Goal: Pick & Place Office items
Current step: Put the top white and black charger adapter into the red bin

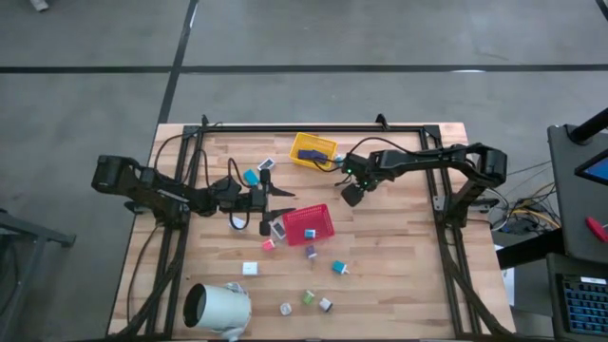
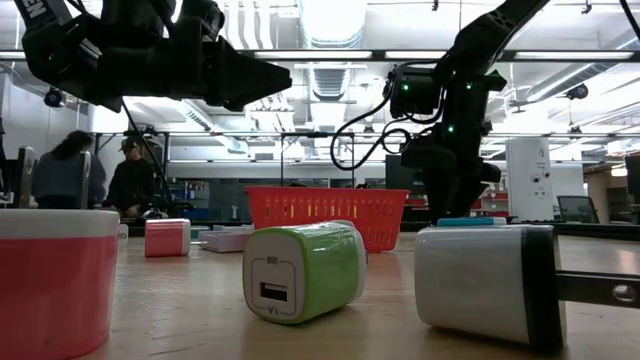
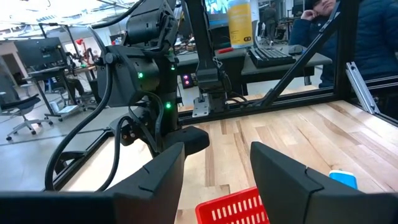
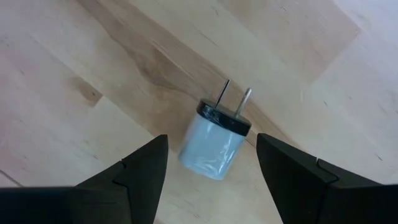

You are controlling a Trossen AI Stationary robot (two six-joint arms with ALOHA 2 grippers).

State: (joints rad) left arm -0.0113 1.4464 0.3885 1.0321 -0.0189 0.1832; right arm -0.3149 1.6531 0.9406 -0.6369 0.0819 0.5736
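Most pieces still lie loose on your counter (image 1: pixel 399 256), well short of the red tray (image 1: pixel 316 218); your right claw (image 4: pixel 211 158) hangs open, empty, straddling a pale plug charger (image 4: pixel 214 143); your left claw (image 1: pixel 271 202) waits open, empty.

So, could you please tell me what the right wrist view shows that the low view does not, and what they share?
Only the right wrist view shows a pale blue charger with two prongs, lying on the table between the open right hand. Only the low view shows the red tray, a green charger, a pink block and people behind. Both show the wooden tabletop and the right arm.
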